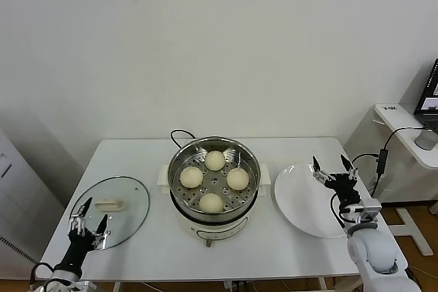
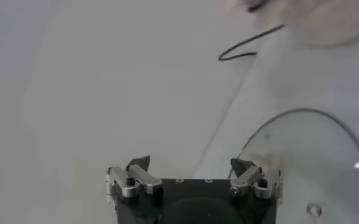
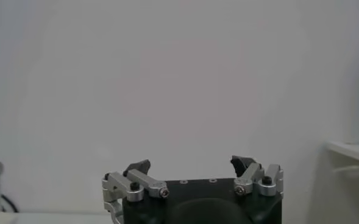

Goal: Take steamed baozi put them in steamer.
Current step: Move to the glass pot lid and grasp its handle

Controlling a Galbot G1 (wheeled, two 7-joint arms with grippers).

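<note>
Four steamed baozi sit in steamer, table centre. Right gripper spread over empty white plate; left gripper spread by glass lid. Likely done: retreat without bumping.

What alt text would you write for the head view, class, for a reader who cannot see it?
Four steamed baozi sit in the steamer at the middle of a white table. An empty white plate lies right of it, a glass lid left. Both grippers, left and right, hover open and empty.
</note>
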